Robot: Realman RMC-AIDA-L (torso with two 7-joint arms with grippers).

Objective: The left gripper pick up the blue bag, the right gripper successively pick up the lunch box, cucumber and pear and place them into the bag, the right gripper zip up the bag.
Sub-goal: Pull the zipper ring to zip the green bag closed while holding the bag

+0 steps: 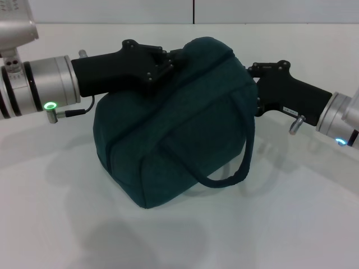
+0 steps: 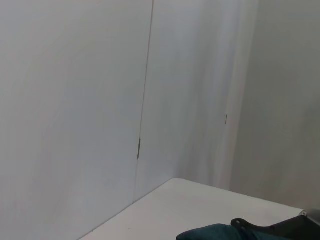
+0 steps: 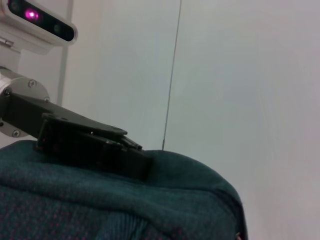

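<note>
The blue bag (image 1: 179,134) is a dark teal fabric bag that stands tilted on the white table (image 1: 67,224), its handle loop (image 1: 227,178) hanging down the front. My left gripper (image 1: 176,58) is shut on the fabric at the bag's top left end; it also shows in the right wrist view (image 3: 142,164), clamped on the bag (image 3: 100,200). My right gripper (image 1: 252,69) touches the bag's upper right end, its tips hidden against the fabric. The left wrist view shows the bag's top (image 2: 207,233) and the right gripper (image 2: 260,229). The lunch box, cucumber and pear are out of view.
A white wall (image 1: 252,11) with a vertical seam stands behind the table. White table surface lies in front of the bag and on both sides of it.
</note>
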